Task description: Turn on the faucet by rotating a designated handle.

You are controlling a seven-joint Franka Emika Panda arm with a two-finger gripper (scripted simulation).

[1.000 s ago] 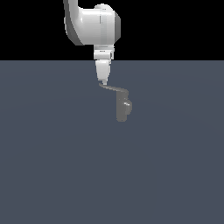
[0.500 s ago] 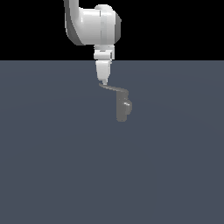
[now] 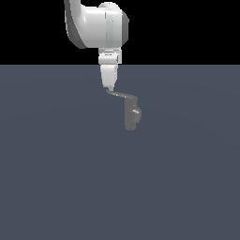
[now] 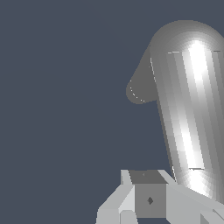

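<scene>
faucet and handle: dull grey metal, smooth. arm: glossy white plastic. floor: flat matt grey.

Exterior distant; wrist close (shared faucet)

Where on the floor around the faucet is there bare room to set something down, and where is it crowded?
Bare grey floor lies on every side of the faucet: wide toward the exterior view's left and right and in the foreground below it. The only crowded spot is at the handle, where the gripper meets its outer end.
</scene>
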